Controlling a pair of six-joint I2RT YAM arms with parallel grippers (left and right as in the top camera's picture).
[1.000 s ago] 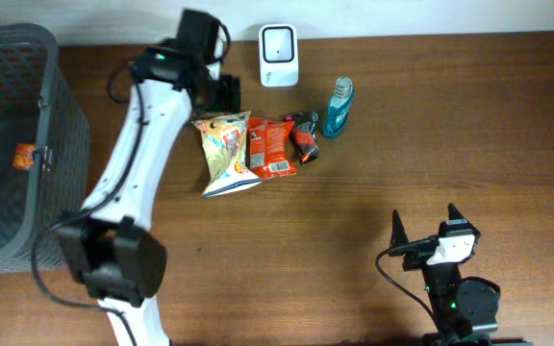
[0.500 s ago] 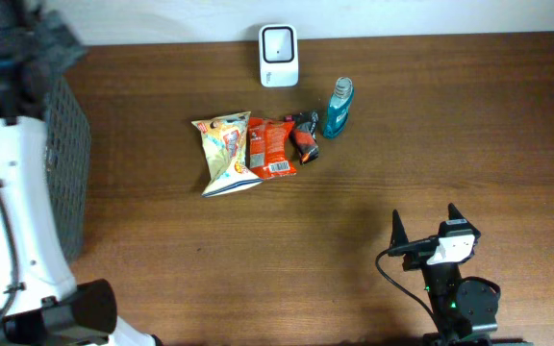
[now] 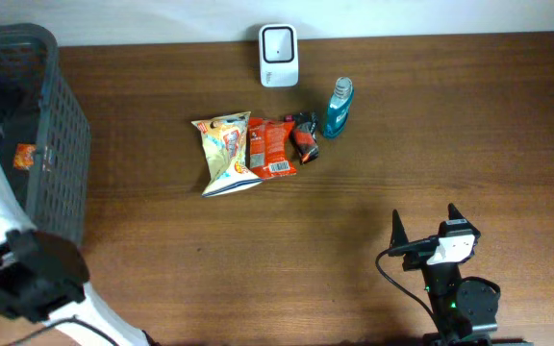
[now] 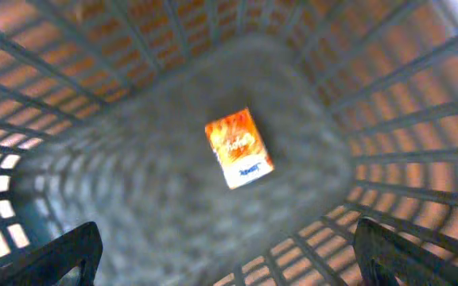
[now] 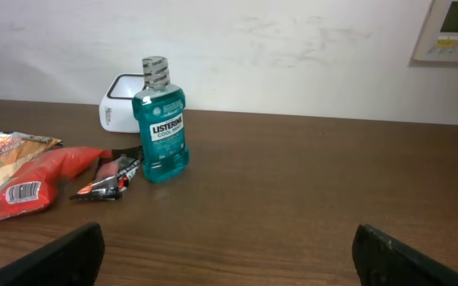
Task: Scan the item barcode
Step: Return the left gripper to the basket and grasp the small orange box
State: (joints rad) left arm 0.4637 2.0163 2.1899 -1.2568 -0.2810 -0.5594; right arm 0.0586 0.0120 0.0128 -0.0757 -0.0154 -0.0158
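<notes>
Blur veils orange packet (image 4: pixel 238 148) in basket (image 4: pixel 396 119) — left tool (image 4: pixel 227 242), right tool (image 5: pixel 229 242) both wide, empty.

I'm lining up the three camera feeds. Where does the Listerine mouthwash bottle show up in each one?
Overhead: the Listerine mouthwash bottle is at upper centre, at the right end of the item row.
Right wrist: it is left of centre, upright on the table.
Left wrist: not in it; only the inside of the basket shows.
Shared landmark: the white scanner, to the bottle's left in both views.
</notes>
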